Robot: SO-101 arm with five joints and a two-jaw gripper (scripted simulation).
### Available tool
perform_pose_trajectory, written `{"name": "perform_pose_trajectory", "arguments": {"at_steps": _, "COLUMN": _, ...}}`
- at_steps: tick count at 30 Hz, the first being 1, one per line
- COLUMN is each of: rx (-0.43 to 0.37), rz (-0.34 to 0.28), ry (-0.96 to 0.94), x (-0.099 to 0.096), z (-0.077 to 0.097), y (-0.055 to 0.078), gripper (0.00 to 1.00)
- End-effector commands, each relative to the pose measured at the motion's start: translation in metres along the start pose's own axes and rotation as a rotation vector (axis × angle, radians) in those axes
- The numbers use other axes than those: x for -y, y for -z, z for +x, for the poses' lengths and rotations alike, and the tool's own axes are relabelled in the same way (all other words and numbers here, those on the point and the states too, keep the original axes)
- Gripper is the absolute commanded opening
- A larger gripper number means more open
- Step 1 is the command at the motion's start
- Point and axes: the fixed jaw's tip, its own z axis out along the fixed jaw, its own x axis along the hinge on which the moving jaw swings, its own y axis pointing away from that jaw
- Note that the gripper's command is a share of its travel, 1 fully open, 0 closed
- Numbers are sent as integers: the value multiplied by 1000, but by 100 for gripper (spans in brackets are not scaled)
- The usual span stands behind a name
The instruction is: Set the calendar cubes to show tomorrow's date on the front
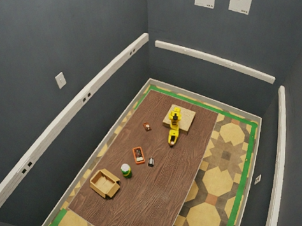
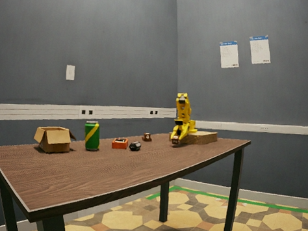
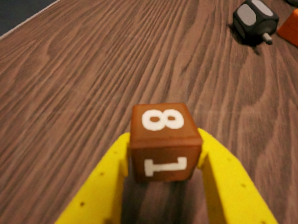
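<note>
Wrist view: cube (image 3: 166, 142) well inside table edge (image 3: 31, 17).

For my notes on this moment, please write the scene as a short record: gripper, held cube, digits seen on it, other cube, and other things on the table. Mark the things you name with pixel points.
gripper: shut on a cube, the gripper (image 1: 172, 144) (image 2: 175, 140) (image 3: 165, 145)
held cube: brown cube (image 1: 172, 143) (image 2: 175, 140) (image 3: 165, 142), between the fingers
digits seen on it: 8 and 1, both lying sideways in the wrist view
other cube: brown, with a 4 (image 2: 147, 136), away from the gripper
other things on the table: open cardboard box (image 1: 104, 183) (image 2: 54, 144); green can (image 1: 126, 171) (image 2: 92, 136); orange tray (image 1: 134, 155) (image 2: 119, 146); small black-and-grey object (image 1: 151, 161) (image 2: 135, 146) (image 3: 254, 21)
</note>
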Motion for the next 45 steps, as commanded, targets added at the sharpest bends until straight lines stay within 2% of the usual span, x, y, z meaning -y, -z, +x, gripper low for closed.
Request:
{"name": "perform_pose_trajectory", "arguments": {"at_steps": 1, "rx": 17, "rz": 5, "ry": 8, "x": 1, "z": -1, "y": -2, "gripper": 0}}
{"name": "perform_pose_trajectory", "arguments": {"at_steps": 40, "rx": -8, "rz": 5, "ry": 7, "x": 1, "z": 10, "y": -6, "gripper": 0}}
{"name": "perform_pose_trajectory", "arguments": {"at_steps": 45, "rx": -8, "rz": 5, "ry": 7, "x": 1, "z": 10, "y": -6, "gripper": 6}}
